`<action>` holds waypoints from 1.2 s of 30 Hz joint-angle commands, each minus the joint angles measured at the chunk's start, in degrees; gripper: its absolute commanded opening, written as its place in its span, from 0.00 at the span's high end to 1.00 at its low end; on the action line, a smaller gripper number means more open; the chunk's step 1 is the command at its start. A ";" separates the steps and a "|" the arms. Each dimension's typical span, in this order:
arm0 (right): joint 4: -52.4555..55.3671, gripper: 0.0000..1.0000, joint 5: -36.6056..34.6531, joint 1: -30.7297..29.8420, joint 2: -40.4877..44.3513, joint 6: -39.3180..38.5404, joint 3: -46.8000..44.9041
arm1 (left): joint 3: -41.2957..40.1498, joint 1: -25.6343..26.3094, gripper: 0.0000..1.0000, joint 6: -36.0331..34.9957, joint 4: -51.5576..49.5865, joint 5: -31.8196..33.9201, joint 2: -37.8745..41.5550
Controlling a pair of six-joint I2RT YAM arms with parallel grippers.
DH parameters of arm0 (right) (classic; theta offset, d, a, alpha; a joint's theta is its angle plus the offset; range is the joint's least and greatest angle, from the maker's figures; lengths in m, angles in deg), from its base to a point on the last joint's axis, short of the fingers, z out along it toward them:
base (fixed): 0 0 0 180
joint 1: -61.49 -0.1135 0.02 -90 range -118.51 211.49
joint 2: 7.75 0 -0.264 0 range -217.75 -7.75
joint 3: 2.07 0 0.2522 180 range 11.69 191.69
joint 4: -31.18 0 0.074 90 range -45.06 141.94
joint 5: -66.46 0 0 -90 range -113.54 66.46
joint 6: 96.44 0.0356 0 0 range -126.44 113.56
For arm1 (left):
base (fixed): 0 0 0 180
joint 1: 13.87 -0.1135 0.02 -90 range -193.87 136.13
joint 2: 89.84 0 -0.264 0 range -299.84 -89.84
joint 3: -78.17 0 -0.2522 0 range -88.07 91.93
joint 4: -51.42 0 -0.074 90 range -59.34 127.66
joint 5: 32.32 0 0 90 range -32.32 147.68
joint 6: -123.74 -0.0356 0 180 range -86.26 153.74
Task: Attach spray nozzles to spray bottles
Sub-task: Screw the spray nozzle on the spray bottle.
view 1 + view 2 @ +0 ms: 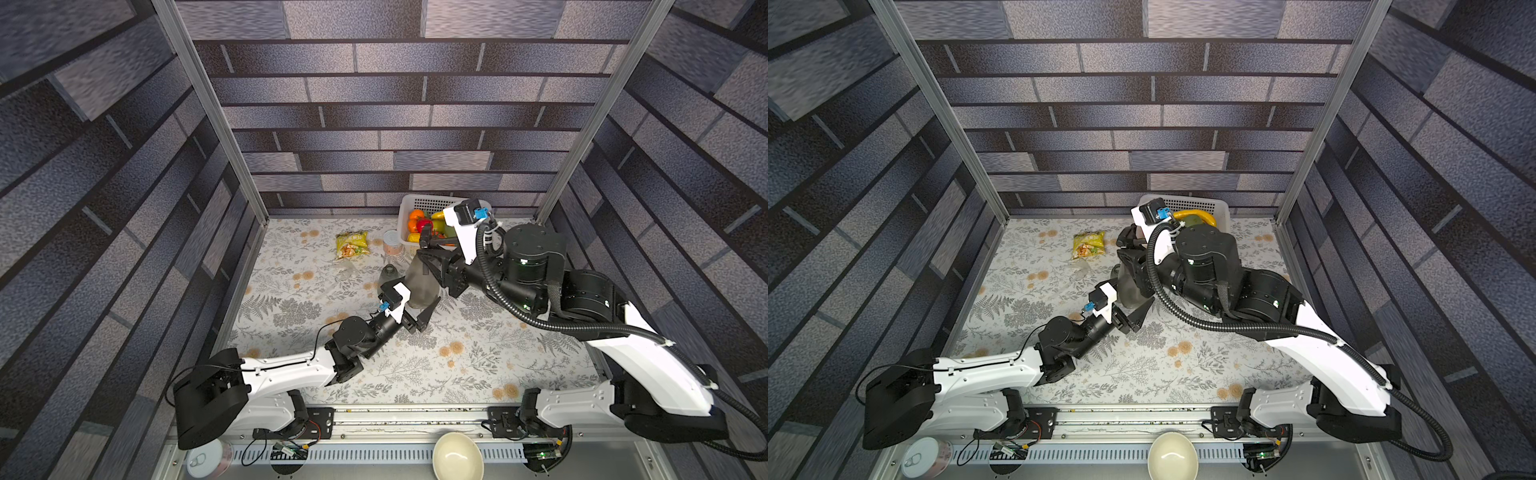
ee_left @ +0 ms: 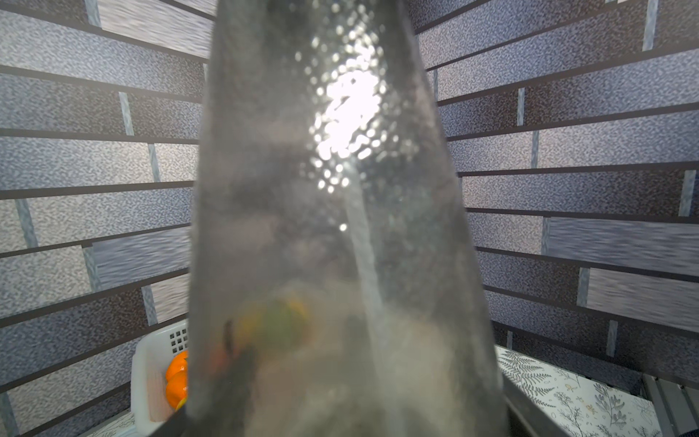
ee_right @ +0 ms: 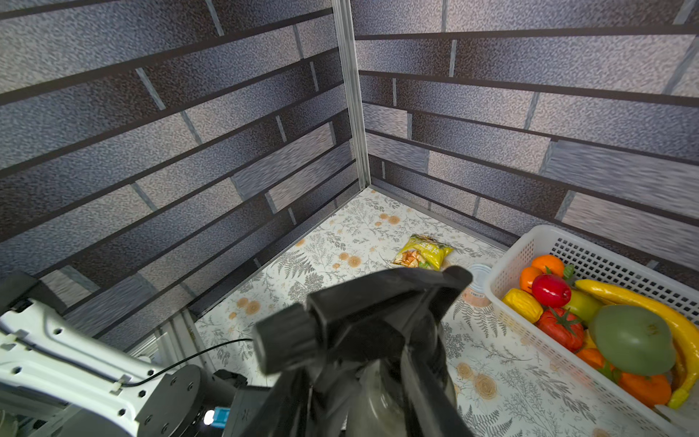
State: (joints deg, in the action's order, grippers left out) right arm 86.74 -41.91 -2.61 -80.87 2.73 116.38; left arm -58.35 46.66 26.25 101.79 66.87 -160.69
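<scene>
The spray bottle (image 1: 419, 282) is a smoky-grey, translucent, bell-shaped vessel with a wide base and a narrow neck. In the left wrist view its wall (image 2: 283, 227) fills the centre of the picture, and a pale dip tube (image 2: 363, 246) runs down inside it. The black spray nozzle (image 3: 359, 321) sits on the neck, with its ribbed spout and angular head directly above the collar. In both top views the bottle stands roughly upright over the floral table cloth (image 1: 457, 365), towards the rear, just in front of the white fruit basket (image 1: 419, 203) and close beside a second grey bottle (image 1: 390, 272). Its base is lifted clear of the cloth. The left gripper (image 1: 415, 303) brackets the lower body. Its fingers (image 1: 428, 313) stand wide, one on each flank, clasping the broad base between them. The right gripper (image 3: 365, 359) reaches in at neck height. Its fingers (image 3: 291, 397) are closing in on opposite sides of the nozzle collar, not yet pinching it, with the grey neck visible between them below the head.
</scene>
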 commanded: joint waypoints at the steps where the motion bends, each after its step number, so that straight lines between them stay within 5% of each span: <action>1: 1.00 0.64 -4.37 0.37 -0.96 -0.70 1.40 | 1.87 0.58 0.31 -2.53 0.75 -1.02 1.49; 10: 0.03 0.65 -3.59 0.29 2.72 1.79 -2.65 | 1.57 0.06 0.31 -2.95 1.08 -0.75 1.40; 21: 0.39 0.51 0.78 0.20 6.29 2.42 -3.57 | 0.63 -1.68 0.31 -2.37 -1.59 -3.49 3.30; 28: -1.90 0.62 -4.61 0.60 10.99 -0.06 -6.67 | 0.70 -2.42 0.32 -2.08 -6.57 -7.89 6.71; 33: -0.65 0.61 9.31 7.08 9.89 -0.99 -5.72 | 1.51 -2.52 0.32 -0.69 -11.50 -12.49 9.16; 36: -2.36 0.38 25.36 13.05 9.67 -1.98 -6.41 | 1.57 -2.57 0.32 0.40 -13.62 -14.72 10.65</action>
State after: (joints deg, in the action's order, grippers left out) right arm 86.63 -32.27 6.81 -70.77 2.05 110.41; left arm -58.26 44.52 25.22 90.87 56.25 -152.10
